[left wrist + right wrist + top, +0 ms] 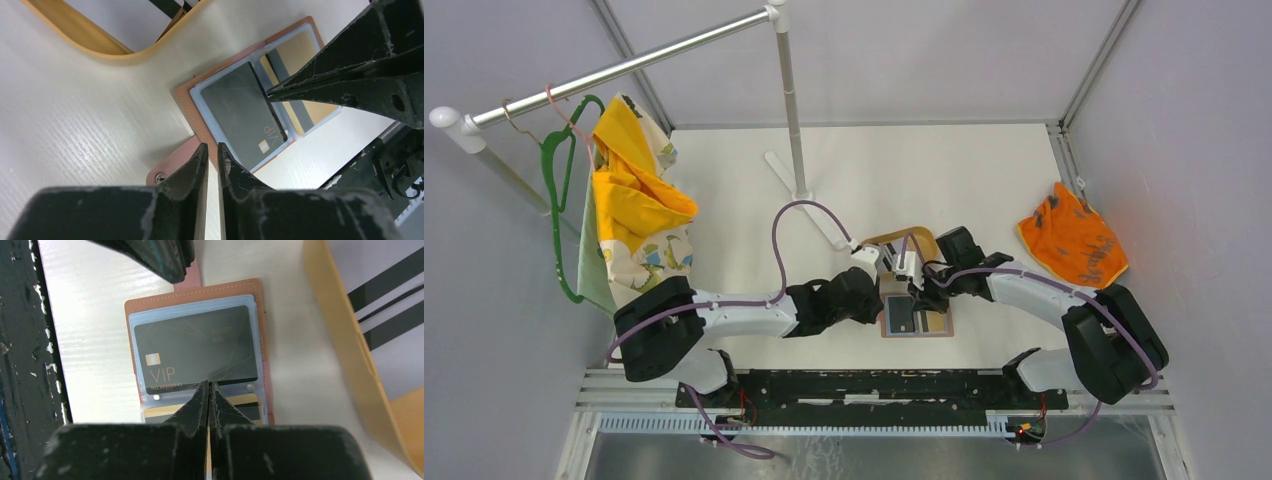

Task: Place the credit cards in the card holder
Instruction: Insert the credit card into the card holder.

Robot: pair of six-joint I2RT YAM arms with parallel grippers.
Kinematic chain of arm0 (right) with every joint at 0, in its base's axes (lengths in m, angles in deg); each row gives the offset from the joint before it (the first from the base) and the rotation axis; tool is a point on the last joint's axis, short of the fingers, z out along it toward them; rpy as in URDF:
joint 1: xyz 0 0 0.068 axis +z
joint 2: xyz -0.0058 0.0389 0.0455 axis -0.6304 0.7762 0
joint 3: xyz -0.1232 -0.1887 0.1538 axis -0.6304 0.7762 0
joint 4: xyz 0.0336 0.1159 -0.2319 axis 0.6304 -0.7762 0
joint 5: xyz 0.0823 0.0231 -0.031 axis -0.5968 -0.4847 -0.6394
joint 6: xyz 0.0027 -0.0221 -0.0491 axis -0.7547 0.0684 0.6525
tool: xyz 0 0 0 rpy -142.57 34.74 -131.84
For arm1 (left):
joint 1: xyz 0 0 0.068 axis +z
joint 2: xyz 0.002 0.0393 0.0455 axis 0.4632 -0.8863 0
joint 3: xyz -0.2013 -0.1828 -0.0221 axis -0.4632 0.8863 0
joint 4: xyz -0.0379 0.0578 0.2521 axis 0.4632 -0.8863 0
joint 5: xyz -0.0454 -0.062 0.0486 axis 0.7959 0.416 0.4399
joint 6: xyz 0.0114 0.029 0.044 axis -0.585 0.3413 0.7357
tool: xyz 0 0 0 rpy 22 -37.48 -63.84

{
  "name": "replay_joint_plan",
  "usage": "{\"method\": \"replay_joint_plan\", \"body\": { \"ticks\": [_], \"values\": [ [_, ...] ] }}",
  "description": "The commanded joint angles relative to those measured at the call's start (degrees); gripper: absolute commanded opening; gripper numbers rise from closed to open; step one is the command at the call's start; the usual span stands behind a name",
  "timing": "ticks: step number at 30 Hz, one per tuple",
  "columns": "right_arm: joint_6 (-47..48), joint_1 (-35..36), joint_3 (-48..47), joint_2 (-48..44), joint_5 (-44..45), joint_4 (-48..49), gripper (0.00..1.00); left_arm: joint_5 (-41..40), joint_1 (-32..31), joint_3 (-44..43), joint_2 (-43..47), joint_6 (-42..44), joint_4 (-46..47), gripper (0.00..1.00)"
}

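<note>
- Two in open card holder (200,290), mid front edge: black card (200,347) + gold card (300,50).
- R gripper (208,385) closed, tips at black card.
- L gripper (212,149) near-closed, over snap tab (175,160).

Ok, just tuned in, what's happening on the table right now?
The card holder lies open, a black VIP card and a gold card in its clear sleeves. The right gripper, jaws shut, points at the VIP card's edge; the left gripper, jaws nearly shut, sits at the snap tab. A striped card lies in the tan tray.
</note>
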Motion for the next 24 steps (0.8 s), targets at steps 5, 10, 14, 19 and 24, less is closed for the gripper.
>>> {"method": "replay_joint_plan", "body": {
  "ticks": [5, 10, 14, 19, 24],
  "values": [
    [2.4, 2.4, -0.1, 3.8, 5.3, 0.8, 0.00, 5.8, 1.4, 2.3, -0.9, -1.0, 7.7, 0.17],
    [2.3, 2.5, -0.4, 5.2, 7.8, 0.2, 0.00, 8.1, 2.4, 3.7, -1.1, -2.7, 9.7, 0.18],
    [2.6, 2.5, -0.4, 5.5, 7.5, -0.1, 0.00, 11.7, 3.9, 5.5, -1.1, -4.3, 13.2, 0.19],
    [2.8, 2.5, -0.5, 6.0, 7.4, -0.7, 0.00, 13.3, 5.5, 6.1, -2.5, -5.4, 14.5, 0.17],
    [2.9, 2.5, -0.7, 6.1, 7.3, -0.9, 0.00, 13.6, 5.8, 5.3, -4.6, -5.0, 14.0, 0.10]
  ]
}}
